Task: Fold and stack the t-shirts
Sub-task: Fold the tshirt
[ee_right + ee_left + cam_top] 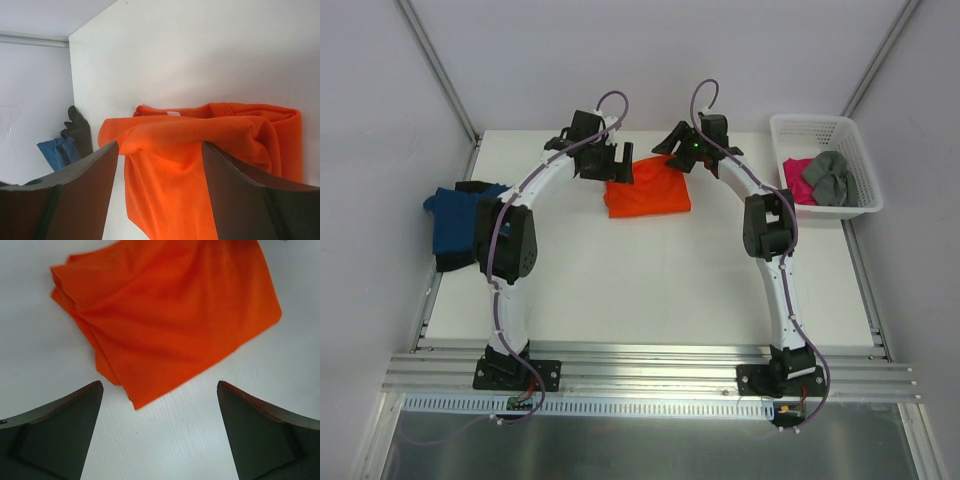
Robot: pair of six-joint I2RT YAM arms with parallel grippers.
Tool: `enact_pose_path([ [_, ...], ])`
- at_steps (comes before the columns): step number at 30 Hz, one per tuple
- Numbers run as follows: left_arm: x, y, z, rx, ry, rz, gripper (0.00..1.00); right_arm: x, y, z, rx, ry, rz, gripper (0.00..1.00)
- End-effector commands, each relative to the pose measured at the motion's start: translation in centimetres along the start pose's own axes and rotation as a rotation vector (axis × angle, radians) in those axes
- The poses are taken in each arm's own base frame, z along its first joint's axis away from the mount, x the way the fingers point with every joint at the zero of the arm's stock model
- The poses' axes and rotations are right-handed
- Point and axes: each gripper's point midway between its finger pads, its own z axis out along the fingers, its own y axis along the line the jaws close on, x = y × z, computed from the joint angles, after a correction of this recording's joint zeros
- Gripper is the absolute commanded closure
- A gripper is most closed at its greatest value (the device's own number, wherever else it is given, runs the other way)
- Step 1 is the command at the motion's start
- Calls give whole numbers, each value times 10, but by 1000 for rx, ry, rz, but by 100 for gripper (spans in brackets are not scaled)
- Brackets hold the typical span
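The bright orange t-shirt [648,190] lies folded and a little rumpled at the far middle of the table. My left gripper [617,168] is open and hovers at its left edge; in the left wrist view the shirt [170,315] lies just ahead of the open gripper [159,386], with bare table between the fingers. My right gripper [672,150] is open over the shirt's far right corner; in the right wrist view the gripper [160,146] straddles a raised fold of the orange cloth [190,150]. A dark blue shirt [452,220] lies on a black one [455,262] at the table's left edge.
A white lattice basket [860,170] stands at the far right and holds a magenta pink shirt [800,180] and a grey shirt [828,178]. The blue [57,152] and black [77,127] shirts also show in the right wrist view. Walls enclose the table.
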Motion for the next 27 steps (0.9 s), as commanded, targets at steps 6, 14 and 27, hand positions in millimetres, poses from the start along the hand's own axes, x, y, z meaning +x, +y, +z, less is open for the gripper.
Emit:
enact_pose_path([
  [6,-13,63,36,-53,8,-151,1,-24,7,-21,-12,-50,25,29],
  [14,-14,77,65,21,4,-265,1,-21,1,-22,-1,-36,50,29],
  [27,-21,92,110,57,-18,-385,2,7,1,-17,2,31,63,29],
])
